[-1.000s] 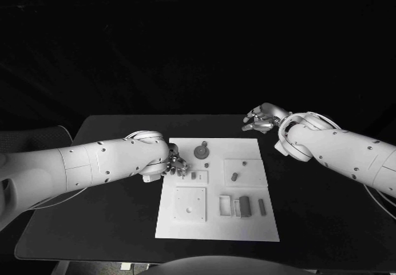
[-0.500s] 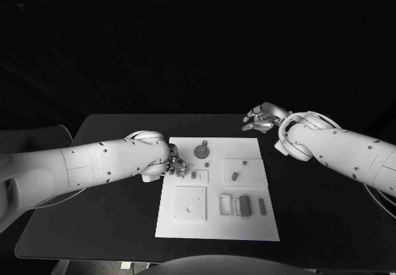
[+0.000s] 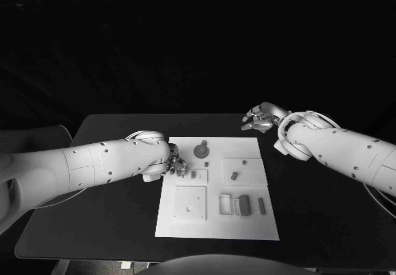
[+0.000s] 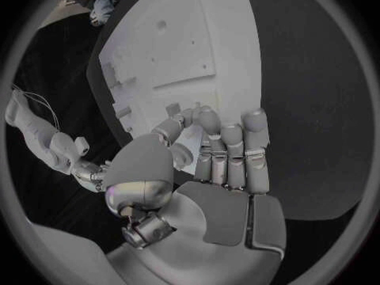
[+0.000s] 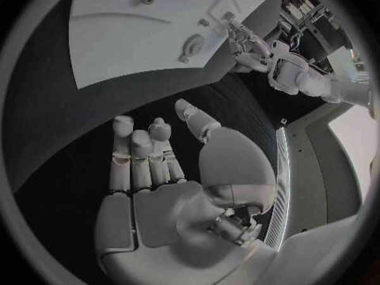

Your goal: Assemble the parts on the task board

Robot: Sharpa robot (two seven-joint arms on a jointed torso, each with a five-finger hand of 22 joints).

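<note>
While over task board (image 3: pixel 216 220): left hand (image 3: pixel 175 165), fingers curled; right hand (image 3: pixel 261 120) off-board.

A robotics lab: black worktop (image 3: pixel 115 217) against black backdrop, white task board (image 3: pixel 216 226) laid out for testing.

The task board (image 3: pixel 216 217) looks matt white plastic, the table (image 3: pixel 107 229) matt black, the fingers (image 4: pixel 230 152) smooth metal.

task board (image 3: pixel 216 226) sits mid-surface (image 3: pixel 99 223). left hand (image 3: pixel 175 165) over its left edge, possibly touching a part there. right hand (image 3: pixel 261 120) just beyond the board's far right corner, over bare surface.
</note>
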